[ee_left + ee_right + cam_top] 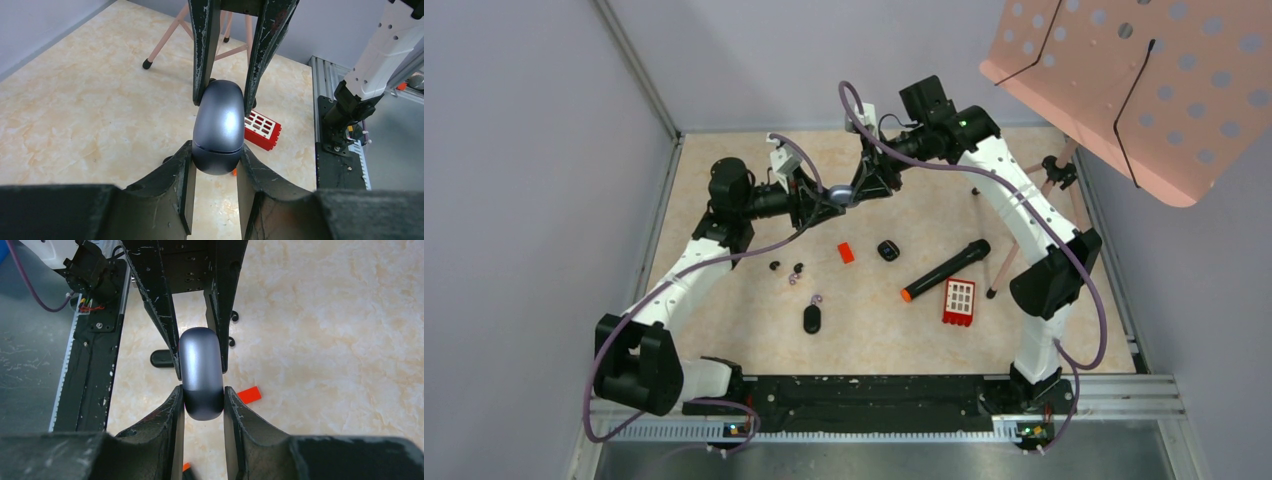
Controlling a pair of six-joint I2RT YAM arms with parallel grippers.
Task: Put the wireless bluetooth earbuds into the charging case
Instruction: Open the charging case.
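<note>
Aloft, glossy rounded charging case [218, 125], left end effector [215, 154], right end effector [202, 391] pinching

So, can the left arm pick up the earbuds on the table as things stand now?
Probably not yet: the left gripper is shut on the charging case, shared with the right gripper. The earbuds lie unobstructed on the table.

The right gripper [200, 402] clamps the near end of a smooth grey charging case [200, 352], one finger pressed against each side. The left gripper [200, 369] reaches in from opposite and pinches the case's far half. On the marbled table [325, 340], two tiny black earbuds [233, 316] lie beyond the fingertips. A red block [248, 395] sits just right of them.
</note>
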